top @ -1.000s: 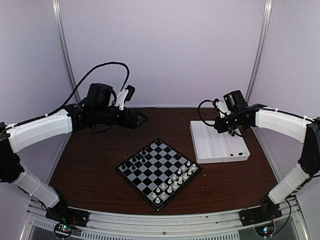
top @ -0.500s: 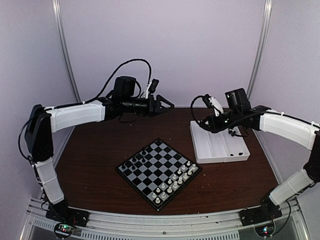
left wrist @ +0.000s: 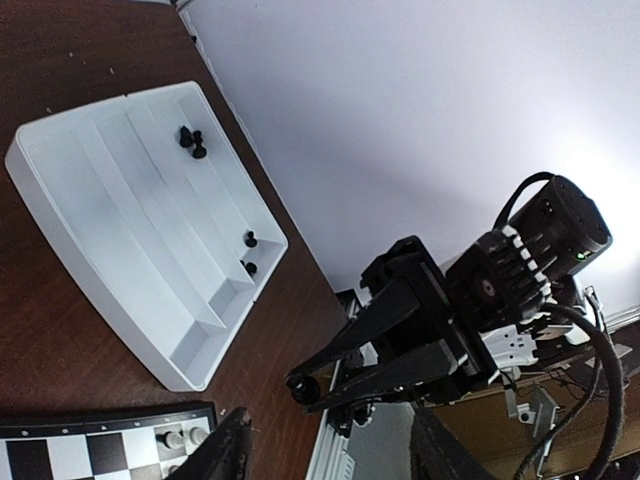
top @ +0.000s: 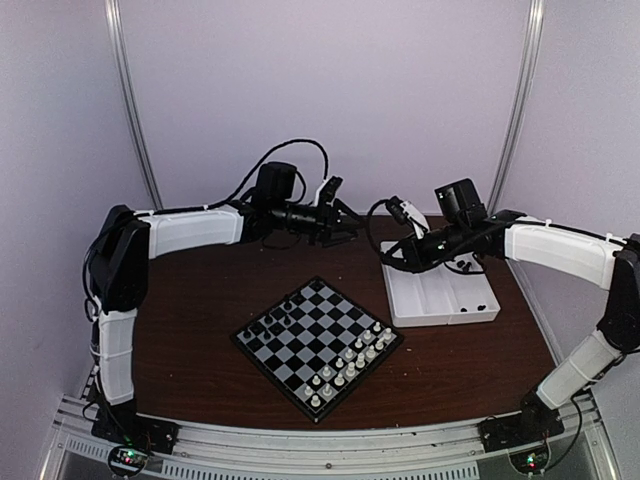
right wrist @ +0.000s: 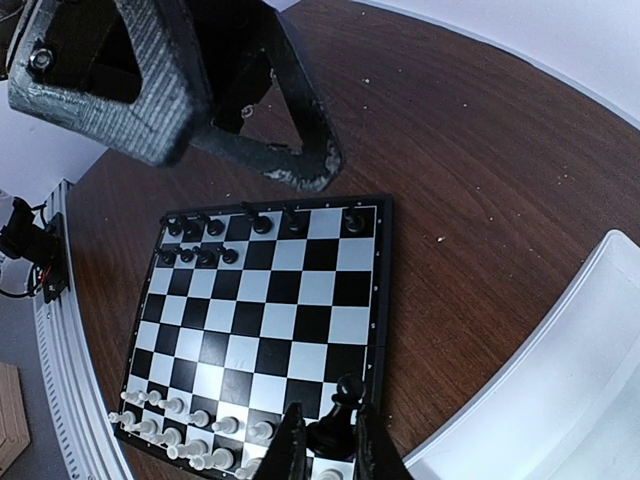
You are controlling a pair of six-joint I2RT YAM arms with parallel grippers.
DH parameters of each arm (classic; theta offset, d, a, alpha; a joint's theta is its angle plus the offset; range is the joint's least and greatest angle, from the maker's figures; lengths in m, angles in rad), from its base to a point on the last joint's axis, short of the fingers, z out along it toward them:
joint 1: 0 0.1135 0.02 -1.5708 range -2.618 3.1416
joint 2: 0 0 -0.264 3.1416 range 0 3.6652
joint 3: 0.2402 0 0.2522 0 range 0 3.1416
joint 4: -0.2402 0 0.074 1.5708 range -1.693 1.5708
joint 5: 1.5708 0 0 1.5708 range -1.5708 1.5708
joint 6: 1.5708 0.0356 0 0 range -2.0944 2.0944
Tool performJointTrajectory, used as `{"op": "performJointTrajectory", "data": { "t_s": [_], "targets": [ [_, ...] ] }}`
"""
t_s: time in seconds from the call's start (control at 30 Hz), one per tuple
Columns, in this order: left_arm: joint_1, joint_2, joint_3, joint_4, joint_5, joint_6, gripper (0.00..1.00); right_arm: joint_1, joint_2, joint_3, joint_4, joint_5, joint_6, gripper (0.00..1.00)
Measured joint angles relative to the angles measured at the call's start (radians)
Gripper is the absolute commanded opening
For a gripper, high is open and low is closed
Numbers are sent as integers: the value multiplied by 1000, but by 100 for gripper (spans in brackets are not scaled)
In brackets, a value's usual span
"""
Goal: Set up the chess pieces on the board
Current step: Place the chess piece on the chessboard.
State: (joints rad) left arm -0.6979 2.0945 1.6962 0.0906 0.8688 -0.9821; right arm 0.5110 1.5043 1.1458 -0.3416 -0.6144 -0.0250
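Right wrist view shows the right gripper clamped on one black chess piece, which stands upright between the fingertips just beside the board-side edge of the white tray. From there the board lies ahead and below. Its white-filled rows are nearest the gripper and the black pieces already set stand along its far edge, so I judge the held piece has to cross the whole board. The left gripper, jaws apart with nothing between them, hangs over the far side of the table and looks farther from the board.
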Motion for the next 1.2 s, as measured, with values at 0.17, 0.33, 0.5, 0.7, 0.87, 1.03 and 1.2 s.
{"op": "performJointTrajectory", "data": {
  "t_s": [0.17,0.33,0.5,0.7,0.87,1.03,1.2],
  "targets": [
    [-10,39,7,43,55,-82,48,0,8,1,-5,-15,-8,12],
    [-22,89,28,74,89,-155,48,0,9,10,-6,-16,-16,12],
    [-36,106,28,92,109,-198,48,0,9,13,-6,-17,-18,12],
    [-44,125,34,149,129,-253,46,0,9,13,-6,-17,-21,12],
    [-46,153,43,205,144,-306,43,0,9,19,-8,-17,-24,12],
    [-46,165,44,246,152,-350,42,0,9,29,-6,-17,-25,12],
    [-48,169,50,273,161,-378,35,0,9,29,-7,-17,-25,11]
  ]
}}
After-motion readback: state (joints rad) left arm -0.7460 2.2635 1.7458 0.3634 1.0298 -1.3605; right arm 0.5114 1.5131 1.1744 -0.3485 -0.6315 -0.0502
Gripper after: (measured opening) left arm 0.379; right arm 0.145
